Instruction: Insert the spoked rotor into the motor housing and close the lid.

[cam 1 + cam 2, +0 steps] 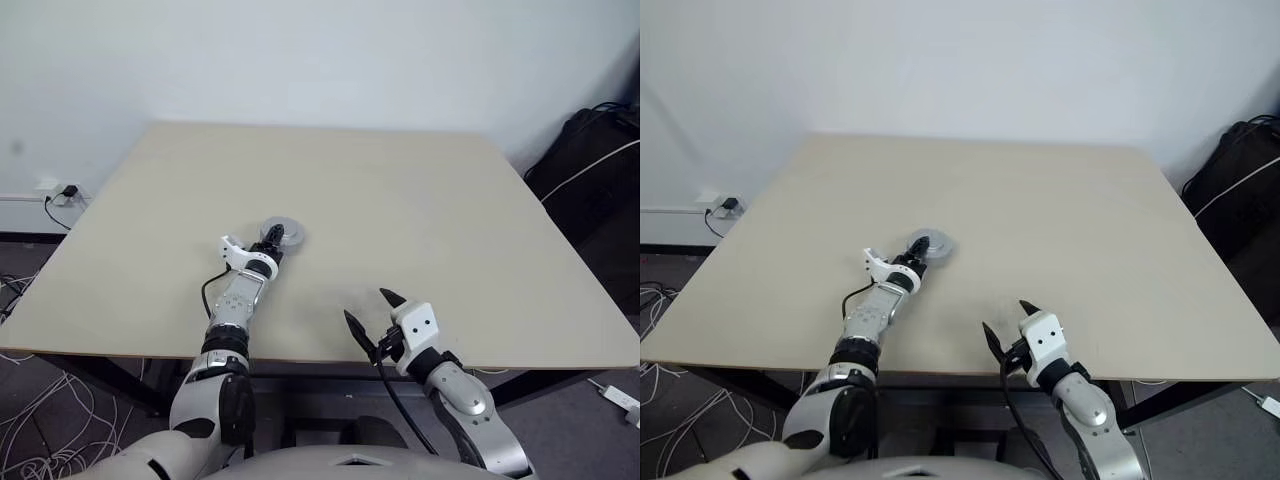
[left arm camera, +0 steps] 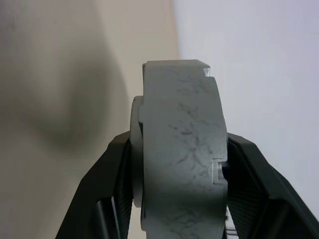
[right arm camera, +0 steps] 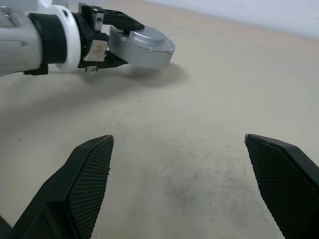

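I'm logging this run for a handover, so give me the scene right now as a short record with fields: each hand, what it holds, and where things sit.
left hand: shut on the closed motor housing, gripped across its top and bottom faces
closed motor housing: round silver-grey metal, lid on top, held just above the table, near its middle
right hand: open, holding nothing, over the table's near edge
gap between hands: wide, no contact
table: pale beige
beside table: black bag on the robot's right
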{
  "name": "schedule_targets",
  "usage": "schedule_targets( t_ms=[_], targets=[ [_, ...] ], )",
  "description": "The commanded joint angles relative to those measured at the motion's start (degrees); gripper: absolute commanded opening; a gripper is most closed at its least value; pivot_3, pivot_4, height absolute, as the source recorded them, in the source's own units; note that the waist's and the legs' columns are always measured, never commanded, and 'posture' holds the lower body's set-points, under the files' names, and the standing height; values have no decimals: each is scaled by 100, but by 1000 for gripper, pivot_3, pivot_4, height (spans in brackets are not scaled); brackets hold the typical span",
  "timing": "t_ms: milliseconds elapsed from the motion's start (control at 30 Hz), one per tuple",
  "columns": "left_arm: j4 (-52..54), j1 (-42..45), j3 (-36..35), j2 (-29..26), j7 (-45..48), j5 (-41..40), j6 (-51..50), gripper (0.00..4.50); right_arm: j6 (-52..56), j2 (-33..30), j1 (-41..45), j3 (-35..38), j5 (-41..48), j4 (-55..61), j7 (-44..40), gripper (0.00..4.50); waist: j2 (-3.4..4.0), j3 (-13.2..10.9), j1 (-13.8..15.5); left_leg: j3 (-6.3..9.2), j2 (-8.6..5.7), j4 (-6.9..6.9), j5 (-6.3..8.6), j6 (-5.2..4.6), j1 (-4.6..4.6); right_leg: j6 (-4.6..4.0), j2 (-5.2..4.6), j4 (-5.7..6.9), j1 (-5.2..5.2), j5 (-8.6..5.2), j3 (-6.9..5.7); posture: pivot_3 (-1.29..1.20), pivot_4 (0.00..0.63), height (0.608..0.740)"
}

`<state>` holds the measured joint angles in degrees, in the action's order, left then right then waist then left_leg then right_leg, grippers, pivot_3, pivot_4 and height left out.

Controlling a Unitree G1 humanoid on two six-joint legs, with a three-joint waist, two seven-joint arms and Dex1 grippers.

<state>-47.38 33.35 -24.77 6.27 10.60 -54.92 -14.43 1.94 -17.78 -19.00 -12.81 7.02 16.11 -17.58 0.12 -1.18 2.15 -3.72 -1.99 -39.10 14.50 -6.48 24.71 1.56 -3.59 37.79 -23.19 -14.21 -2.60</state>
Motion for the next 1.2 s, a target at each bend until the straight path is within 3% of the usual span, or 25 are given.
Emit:
schedule_targets(
  t_ms=[33,167,400,633,900,1133,1200],
  targets=[
    [-327,454,-174,-30,-103,303,332,2118,93,2,35,119,-31,171,-40,4500,0,0,0,0,0,0,3,-5,1,0,-1,-1,0,0,0,0,0,740],
    [-566,587,-326,-20,-193,516,437,2118,185,18,44,110,-53,190,-46,4500,-2,1,3,0,0,0,9,-15,2,1,-2,0,-1,1,0,0,0,740],
    [-471,474,-440,25,-278,755,347,4460,339,73,64,76,-84,202,-75,4500,1,25,-20,0,0,0,11,-18,-2,0,-3,5,0,4,2,0,0,740],
    [1036,-502,114,57,-411,1112,-598,4488,494,151,77,89,-69,195,-115,4500,8,38,-99,0,0,0,12,-19,-9,-4,-2,9,3,8,8,0,0,740],
    [3323,-2218,1485,-677,34,1959,-1756,4488,598,299,147,111,-2,16,-183,4500,51,92,-145,0,-1,7,13,-17,-18,-7,0,10,3,7,17,0,0,740],
    [4491,-3405,2211,-1099,516,2947,-747,4488,654,482,167,244,79,-133,-163,4500,66,98,-136,-1,-1,24,15,-18,-49,-19,-1,15,24,9,21,0,0,740],
    [4649,-3757,2389,-1068,490,3501,253,4488,437,582,144,314,25,-190,-58,4500,70,95,-135,-1,-1,30,15,-18,-53,-22,0,15,25,10,21,0,0,740]
  ],
)
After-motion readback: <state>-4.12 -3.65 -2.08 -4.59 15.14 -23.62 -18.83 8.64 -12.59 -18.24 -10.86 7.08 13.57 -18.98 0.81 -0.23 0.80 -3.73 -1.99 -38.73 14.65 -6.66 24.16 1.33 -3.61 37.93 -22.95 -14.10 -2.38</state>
